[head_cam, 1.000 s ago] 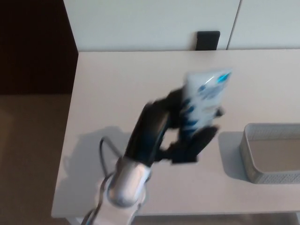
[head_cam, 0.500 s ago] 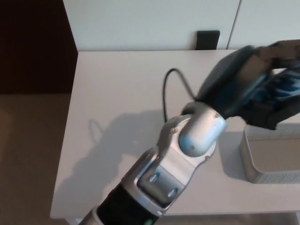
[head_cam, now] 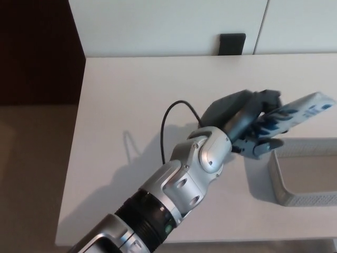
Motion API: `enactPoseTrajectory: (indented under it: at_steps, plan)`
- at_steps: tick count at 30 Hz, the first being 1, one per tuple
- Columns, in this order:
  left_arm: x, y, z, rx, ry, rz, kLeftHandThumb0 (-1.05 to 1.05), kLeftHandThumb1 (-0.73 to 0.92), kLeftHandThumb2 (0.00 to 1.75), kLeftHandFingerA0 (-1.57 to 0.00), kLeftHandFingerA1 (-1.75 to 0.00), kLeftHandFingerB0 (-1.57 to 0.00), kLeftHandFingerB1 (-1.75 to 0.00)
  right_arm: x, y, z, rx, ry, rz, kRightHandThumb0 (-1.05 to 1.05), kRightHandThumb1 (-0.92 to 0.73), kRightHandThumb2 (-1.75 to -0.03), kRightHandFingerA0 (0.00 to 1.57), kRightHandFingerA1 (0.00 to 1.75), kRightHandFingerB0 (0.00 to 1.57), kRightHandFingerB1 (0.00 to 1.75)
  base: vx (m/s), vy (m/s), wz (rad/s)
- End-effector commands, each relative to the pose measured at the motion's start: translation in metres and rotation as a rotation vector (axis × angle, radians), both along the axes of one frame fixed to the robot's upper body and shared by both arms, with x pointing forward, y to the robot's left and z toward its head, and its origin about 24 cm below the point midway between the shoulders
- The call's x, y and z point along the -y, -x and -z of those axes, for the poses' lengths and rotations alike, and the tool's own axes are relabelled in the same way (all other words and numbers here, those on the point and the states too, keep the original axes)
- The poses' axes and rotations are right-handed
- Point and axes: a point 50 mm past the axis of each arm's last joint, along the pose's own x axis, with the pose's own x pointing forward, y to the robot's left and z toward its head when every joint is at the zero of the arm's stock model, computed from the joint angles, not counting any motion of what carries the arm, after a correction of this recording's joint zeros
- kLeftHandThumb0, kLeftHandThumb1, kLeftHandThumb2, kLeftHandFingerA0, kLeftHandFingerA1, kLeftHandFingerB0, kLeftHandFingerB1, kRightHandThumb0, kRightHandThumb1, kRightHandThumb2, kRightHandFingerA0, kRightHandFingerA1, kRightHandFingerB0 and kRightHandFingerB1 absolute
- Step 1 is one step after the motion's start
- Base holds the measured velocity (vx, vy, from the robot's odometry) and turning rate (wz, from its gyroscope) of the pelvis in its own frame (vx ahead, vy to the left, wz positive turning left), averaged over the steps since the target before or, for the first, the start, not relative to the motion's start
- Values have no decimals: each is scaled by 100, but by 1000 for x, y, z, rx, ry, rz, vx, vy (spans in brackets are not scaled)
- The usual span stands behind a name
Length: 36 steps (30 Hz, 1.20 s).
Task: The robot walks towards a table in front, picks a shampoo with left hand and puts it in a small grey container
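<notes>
My left hand (head_cam: 251, 122) is shut on a white shampoo tube (head_cam: 300, 112) with blue markings. The tube lies nearly level, pointing right, and hangs just above the left rim of the small grey container (head_cam: 279, 182) at the table's right side. My silver left forearm (head_cam: 184, 182) reaches in from the bottom left. The container's right part is cut off by the picture edge. What shows of its inside holds nothing. My right hand is out of the picture.
The white table (head_cam: 131, 100) ends at its left edge by a brown floor (head_cam: 31, 168). A white wall with a small black block (head_cam: 232, 44) runs behind the table. A black cable (head_cam: 168, 121) loops off my wrist.
My left arm has swung right and then lowered with the tube. The tube, upright a second ago, now lies almost flat over the container's left rim.
</notes>
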Motion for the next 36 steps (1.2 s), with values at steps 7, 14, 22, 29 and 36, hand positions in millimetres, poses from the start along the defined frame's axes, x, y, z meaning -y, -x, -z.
enactPoseTrajectory:
  at_steps: [7, 14, 22, 29, 36]
  plan:
    - [79, 26, -40, 119, 79, 163, -23, 77, 60, -70, -175, -57, -162, -3, -10, -4, 25, -8, -9, -27, -72, -61, 51, 42, 44, 38, 0, 0, 0]
    - [92, 35, -68, 197, 94, 220, -28, 70, 62, -78, -164, -81, -110, -1, -13, -6, 33, 8, -9, -26, -71, -61, 53, 42, 48, 39, 0, 0, 0]
    - [99, 44, -105, 273, 212, 310, -18, 72, 83, -86, -173, -66, -161, 7, -15, -11, 61, 7, 33, -27, -71, -61, 54, 42, 48, 38, 0, 0, 0]
    - [112, 53, -114, 280, 223, 346, -17, 70, 76, -89, -167, -67, -149, 15, -9, -13, 72, 0, 74, -26, -69, -60, 53, 42, 48, 39, 0, 0, 0]
    - [108, 46, -124, 301, 233, 333, -23, 71, 86, -77, -174, -67, -164, 21, -7, -15, 64, 16, 63, -28, -71, -61, 56, 43, 47, 38, 0, 0, 0]
